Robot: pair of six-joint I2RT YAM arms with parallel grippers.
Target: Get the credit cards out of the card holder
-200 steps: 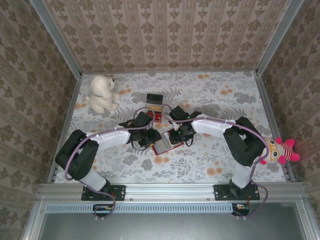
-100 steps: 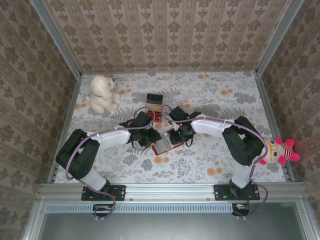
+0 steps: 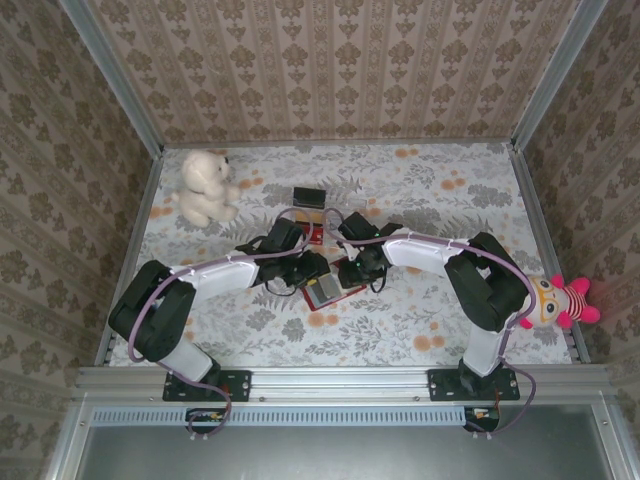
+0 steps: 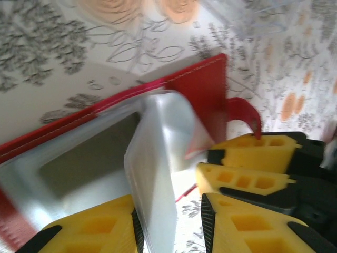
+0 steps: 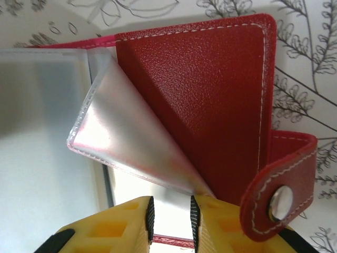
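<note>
Left pincer: jaws part-open, a curled clear sleeve standing up between the yellow fingers, against the left one with a gap on the other side; pinched or just resting, can't tell. Top view puts it mid-table, right of a white teddy bear toward the far-left corner, both arms bent inward to meet over the card holder, which lies open and flat on the floral table; jaws too small to read there. Left wrist view adds a dark credit card lying inside the flat sleeve on the red cover, plus the other arm's yellow fingers at the holder's right edge by the red tab. Right wrist view gives the red inner cover close up, white stitching, the snap tab with its metal stud curling over at lower right, and a clear sleeve lifted at an angle. Right pincer: nearly closed, narrow slit, nothing pinched, the bottom corner of that card holder sleeve only by the right finger. Behind the holder, apart, a black block; at the far right edge a striped pink doll.
</note>
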